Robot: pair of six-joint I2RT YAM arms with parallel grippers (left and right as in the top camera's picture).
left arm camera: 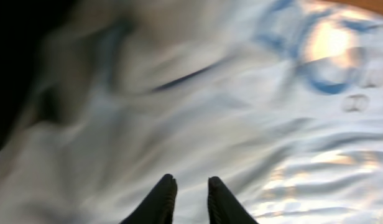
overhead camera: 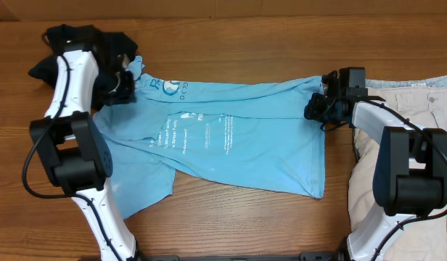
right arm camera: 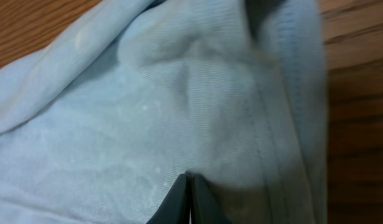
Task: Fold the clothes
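I have the right gripper point(right arm camera: 189, 186) pinched shut on the hem of the light blue T-shirt point(overhead camera: 231, 138) spread across the table point(overhead camera: 231, 217), I judge to lift a fold; the left gripper point(left arm camera: 190, 196) hovers narrowly parted, empty, over its logo end.

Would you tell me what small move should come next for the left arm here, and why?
Probably close the left gripper on the T-shirt near its collar end. Its fingers stand slightly apart over the fabric, while the right gripper is shut on the shirt's opposite edge; both ends likely need holding before a fold.
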